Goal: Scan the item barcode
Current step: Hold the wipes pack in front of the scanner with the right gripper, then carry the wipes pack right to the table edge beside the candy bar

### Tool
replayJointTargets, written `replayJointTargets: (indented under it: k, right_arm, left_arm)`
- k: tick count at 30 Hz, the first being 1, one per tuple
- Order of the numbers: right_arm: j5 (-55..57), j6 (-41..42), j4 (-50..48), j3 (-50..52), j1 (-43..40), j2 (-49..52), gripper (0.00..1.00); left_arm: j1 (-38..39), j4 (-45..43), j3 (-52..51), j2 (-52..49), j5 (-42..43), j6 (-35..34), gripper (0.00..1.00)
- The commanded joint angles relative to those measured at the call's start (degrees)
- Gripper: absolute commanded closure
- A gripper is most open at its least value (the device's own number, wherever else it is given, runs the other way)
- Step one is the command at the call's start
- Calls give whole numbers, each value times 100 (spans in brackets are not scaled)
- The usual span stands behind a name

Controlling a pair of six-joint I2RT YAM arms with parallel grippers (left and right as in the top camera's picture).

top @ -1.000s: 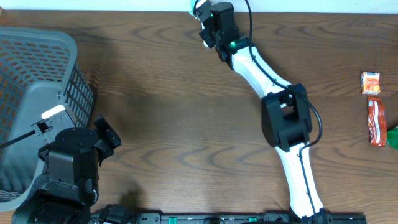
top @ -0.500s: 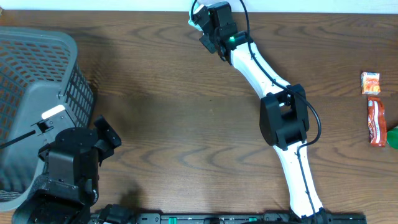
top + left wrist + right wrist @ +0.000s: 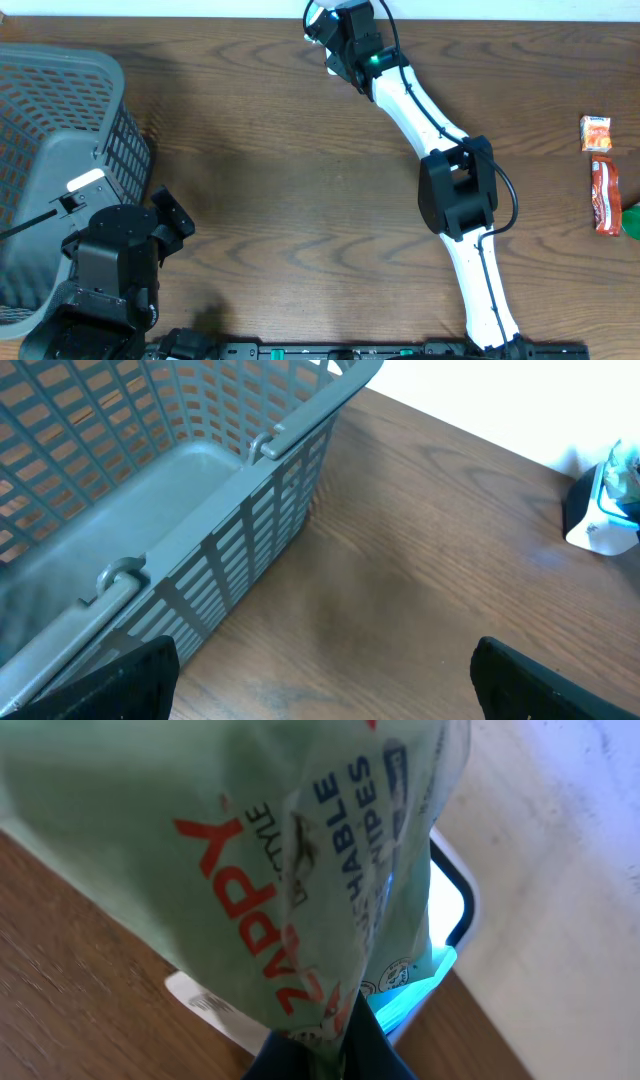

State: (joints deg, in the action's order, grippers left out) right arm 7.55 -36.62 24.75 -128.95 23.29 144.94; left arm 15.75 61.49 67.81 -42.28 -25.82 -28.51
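Bright even light, soft shadows, wipes pack (image 3: 300,870) slightly blurred

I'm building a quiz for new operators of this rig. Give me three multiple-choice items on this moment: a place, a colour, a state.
1. Where on the table does the basket stand?
A) left side
B) centre
C) right edge

2. What colour is most of the wipes pack in the right gripper?
A) yellow
B) green
C) black

3. How do the jaws of the left gripper stand?
A) shut on a packet
B) shut, empty
C) open, empty

1 A: the overhead view shows it at the left.
2 B: green wrapper fills the right wrist view.
3 C: its fingers sit wide apart at the basket's rim.
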Motion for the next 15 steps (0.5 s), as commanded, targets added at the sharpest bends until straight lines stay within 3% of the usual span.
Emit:
replayJointTargets:
  k: [1, 8, 15]
  right_arm:
    - [-83, -354, 166, -179, -87, 50, 99]
    - [496, -472, 901, -177, -138, -345, 99]
    - [2048, -710, 2540, -177, -756, -1397, 99]
  left_arm:
    - [-26, -2, -11, 7, -72, -9, 7]
    - [-26, 0, -11, 7, -72, -9, 7]
    - [-26, 0, -11, 7, -72, -9, 7]
